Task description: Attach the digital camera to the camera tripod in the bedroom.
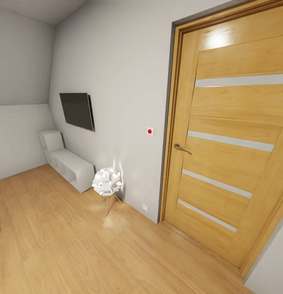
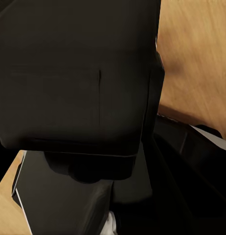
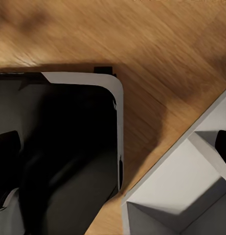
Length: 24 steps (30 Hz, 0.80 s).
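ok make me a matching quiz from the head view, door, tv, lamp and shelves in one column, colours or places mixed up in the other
Things:
1. door
2. tv
3. lamp
4. shelves

Descriptions:
A. dark panel mounted on the wall
B. white, low on the floor below the tv
C. wooden with pale horizontal strips
D. white ball on thin legs, between shelves and door

Pairs: 1-C, 2-A, 3-D, 4-B

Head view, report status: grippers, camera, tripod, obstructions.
Gripper states: cannot tell. In bedroom, facing closed wooden door; wall TV, white cube shelves, globe floor lamp ahead. Floor open.
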{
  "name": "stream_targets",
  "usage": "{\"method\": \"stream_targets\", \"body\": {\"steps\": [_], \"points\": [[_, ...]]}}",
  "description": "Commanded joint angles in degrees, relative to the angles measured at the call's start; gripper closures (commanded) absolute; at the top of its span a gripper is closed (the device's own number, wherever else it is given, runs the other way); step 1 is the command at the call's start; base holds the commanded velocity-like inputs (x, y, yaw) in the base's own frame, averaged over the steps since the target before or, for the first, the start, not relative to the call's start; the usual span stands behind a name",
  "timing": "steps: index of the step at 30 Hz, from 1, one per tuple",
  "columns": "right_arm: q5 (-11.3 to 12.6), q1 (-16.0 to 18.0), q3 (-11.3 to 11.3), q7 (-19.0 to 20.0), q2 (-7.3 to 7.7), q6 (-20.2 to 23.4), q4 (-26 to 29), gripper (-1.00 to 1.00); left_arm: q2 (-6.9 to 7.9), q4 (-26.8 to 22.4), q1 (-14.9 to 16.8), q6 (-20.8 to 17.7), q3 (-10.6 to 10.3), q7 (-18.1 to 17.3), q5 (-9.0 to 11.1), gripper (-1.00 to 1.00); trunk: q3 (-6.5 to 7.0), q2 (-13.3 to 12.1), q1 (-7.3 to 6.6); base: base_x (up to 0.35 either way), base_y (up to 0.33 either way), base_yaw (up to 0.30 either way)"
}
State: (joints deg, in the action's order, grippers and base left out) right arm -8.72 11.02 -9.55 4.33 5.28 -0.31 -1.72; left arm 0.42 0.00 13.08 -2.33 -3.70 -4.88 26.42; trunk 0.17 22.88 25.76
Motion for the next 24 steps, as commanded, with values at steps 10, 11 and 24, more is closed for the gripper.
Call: {"method": "stream_targets", "body": {"steps": [10,11,24], "points": [[-0.82,0.06,-0.39,0.05,0.01,-0.15,-0.12,-1.00,-0.13,0.00,0.01,-0.05,-0.41,-0.22,0.47,1.00,0.21,0.04,0.02,0.000,0.000,0.102],[-0.77,0.06,-0.39,0.07,0.01,-0.13,-0.12,-1.00,-0.14,0.00,0.01,-0.04,-0.42,-0.22,0.47,1.00,0.22,0.04,0.02,0.000,0.000,0.040],[-0.85,0.05,-0.23,0.07,0.08,-0.13,-0.12,-1.00,-0.18,-0.04,0.01,0.46,-0.36,-0.22,0.85,1.00,0.24,0.04,0.02,0.000,0.000,0.161]]}}
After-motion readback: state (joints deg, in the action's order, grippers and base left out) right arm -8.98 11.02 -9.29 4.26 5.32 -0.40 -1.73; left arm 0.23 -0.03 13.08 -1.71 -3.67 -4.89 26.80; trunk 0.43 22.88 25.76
